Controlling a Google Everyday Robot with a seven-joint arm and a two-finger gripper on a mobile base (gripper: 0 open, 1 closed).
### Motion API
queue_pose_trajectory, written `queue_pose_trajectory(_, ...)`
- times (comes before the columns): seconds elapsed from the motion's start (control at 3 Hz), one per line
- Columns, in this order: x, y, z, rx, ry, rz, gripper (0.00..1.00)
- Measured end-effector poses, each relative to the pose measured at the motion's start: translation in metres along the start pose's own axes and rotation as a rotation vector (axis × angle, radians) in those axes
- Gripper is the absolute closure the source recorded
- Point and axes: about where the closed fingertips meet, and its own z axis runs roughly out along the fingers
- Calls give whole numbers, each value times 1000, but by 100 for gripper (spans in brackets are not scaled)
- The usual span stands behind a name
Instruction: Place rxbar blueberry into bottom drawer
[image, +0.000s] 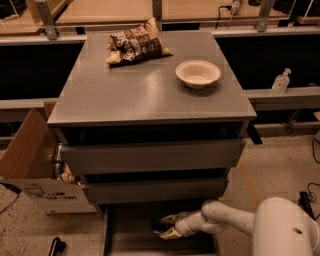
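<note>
The bottom drawer (131, 241) is pulled out at the foot of the grey cabinet, a shallow grey tray. My gripper (166, 226) reaches into it from the right, low over the tray floor. Between its pale fingers sits a small dark object, the rxbar blueberry (160, 227), mostly hidden by the fingers. The gripper is opening around it. The white arm (235, 220) runs off to the lower right.
A brown chip bag (137, 46) and a white bowl (198, 73) lie on the cabinet top (130, 95). The two upper drawers (155, 156) are closed. An open cardboard box (30, 165) stands at the left. A sanitiser bottle (282, 81) stands on a ledge at the right.
</note>
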Motion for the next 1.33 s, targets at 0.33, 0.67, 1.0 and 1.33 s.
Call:
queue_pose_trajectory(0.33,6,-1,5,5,-4,-2,35)
queue_pose_trajectory(0.67,5,0,7,1,-6,-1,12)
queue_pose_trajectory(1.0,4,1,9,-2,-8,-1,0)
queue_pose_trajectory(1.33,4,1,9,-2,-8,-1,0)
